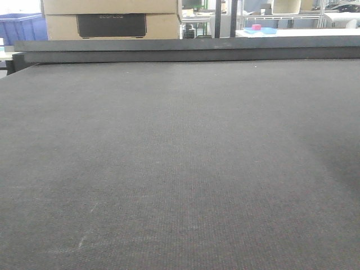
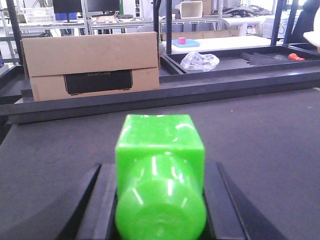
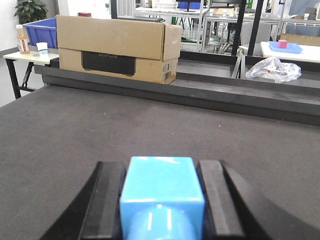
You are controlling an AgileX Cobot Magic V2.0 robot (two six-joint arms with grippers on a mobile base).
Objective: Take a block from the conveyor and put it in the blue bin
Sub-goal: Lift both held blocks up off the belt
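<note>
Clamping a green block [image 2: 160, 145], the left gripper [image 2: 160, 172] seems nearer the blue bin [image 3: 42, 30], far left beyond the conveyor [image 1: 180, 169], than the right gripper [image 3: 162, 187] clamping a blue block [image 3: 162, 192].

A glossy green block [image 2: 160, 142] sits held in the left gripper [image 2: 159, 169], a light blue block [image 3: 162, 187] in the right gripper [image 3: 161, 167], both over the dark grey woven conveyor [image 1: 180, 169], the blue bin [image 3: 40, 30] standing beyond its far-left corner

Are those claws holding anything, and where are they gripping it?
Yes, both. The left gripper clamps a green block by its two opposite sides; the right gripper clamps a blue block the same way.
</note>
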